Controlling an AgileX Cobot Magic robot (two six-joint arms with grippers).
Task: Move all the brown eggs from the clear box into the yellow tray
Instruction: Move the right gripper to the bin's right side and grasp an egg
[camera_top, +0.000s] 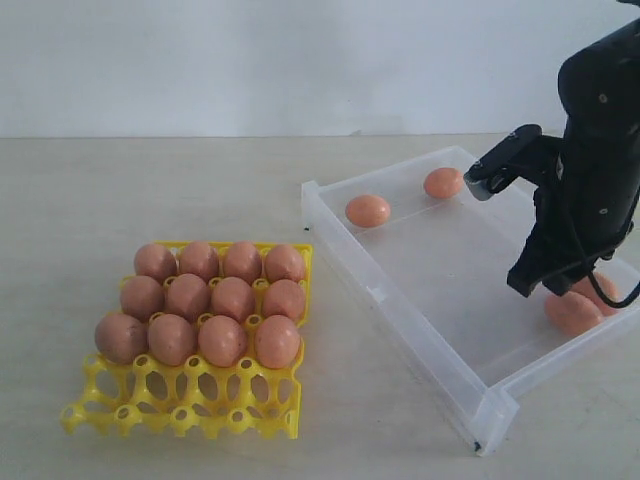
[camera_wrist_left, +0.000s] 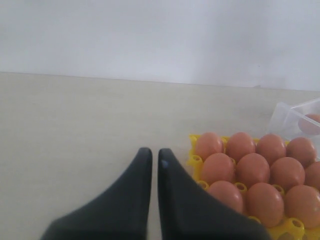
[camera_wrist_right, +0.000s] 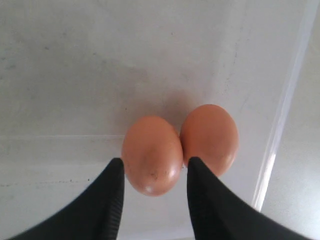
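Brown eggs (camera_top: 188, 296), ext. view: twelve sit in the yellow tray (camera_top: 290, 410) at lower left of frame, filling 3 rows. The row nearest the bottom edge shows 4 bare cups. Clear box (camera_top: 400, 308) lies right of centre on the table (camera_top: 100, 200), apart from the tray. Inside it, 2 eggs lie near the upper wall, apart from each other. 2 more lie at the right edge, touching, partly hidden by the right arm (camera_top: 600, 150), which hangs over that end w/ its lower part right at them.

Left wrist view: left tool (camera_wrist_left: 152, 152) at bottom centre, fingers nearly together w/ only a thin slit btw. them, nothing held, over bare table. Tray w/ eggs at lower right; a box corner at the right edge.

Right wrist view: right tool (camera_wrist_right: 154, 167) at bottom, fingers (camera_wrist_right: 112, 200) one each side of a brown egg (camera_wrist_right: 151, 155) lying on the box floor. Tips are still above it, not clamped on it. Second egg (camera_wrist_right: 210, 137) touches it, to its upper right.
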